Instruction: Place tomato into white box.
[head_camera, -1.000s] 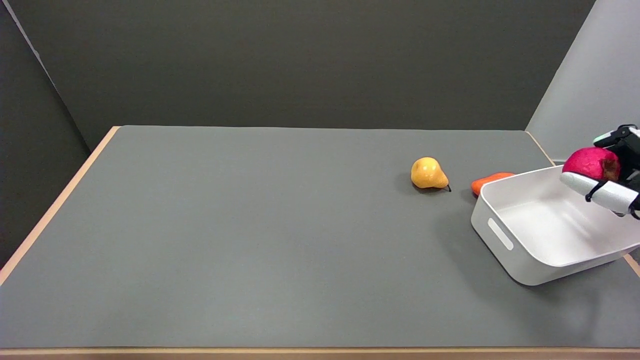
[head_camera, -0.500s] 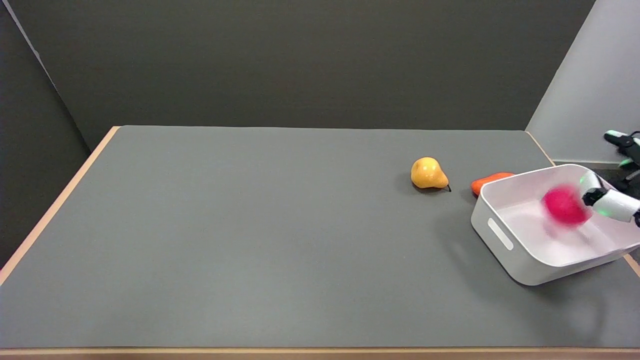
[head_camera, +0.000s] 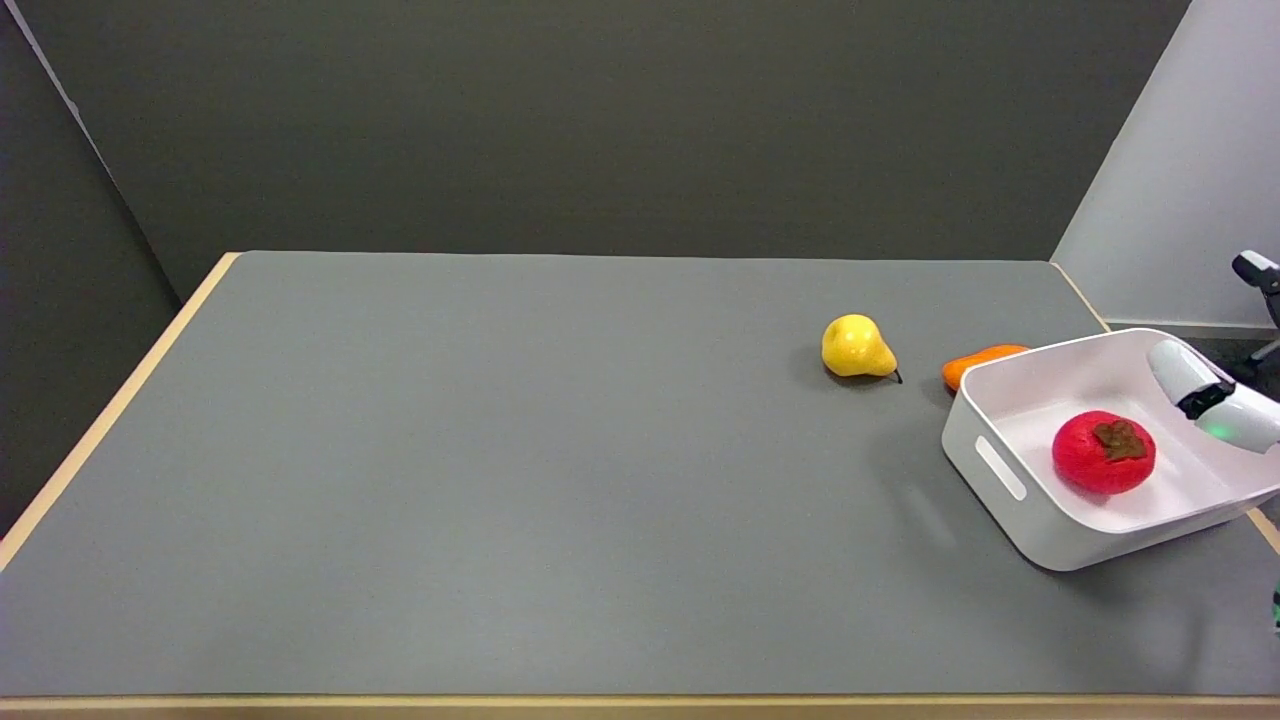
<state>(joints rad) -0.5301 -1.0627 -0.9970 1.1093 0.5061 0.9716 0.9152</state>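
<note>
The tomato (head_camera: 1103, 453), a blur in mid-fall half a second ago and held above the box a second ago, now rests on the floor of the white box (head_camera: 1000, 467), stem patch up. The right hand (head_camera: 1215, 398) has let go; its fingers are spread apart and empty, just up and right of the tomato, not touching. A pear (head_camera: 856, 347) lies on the table (head_camera: 500, 480) nearby.
</note>
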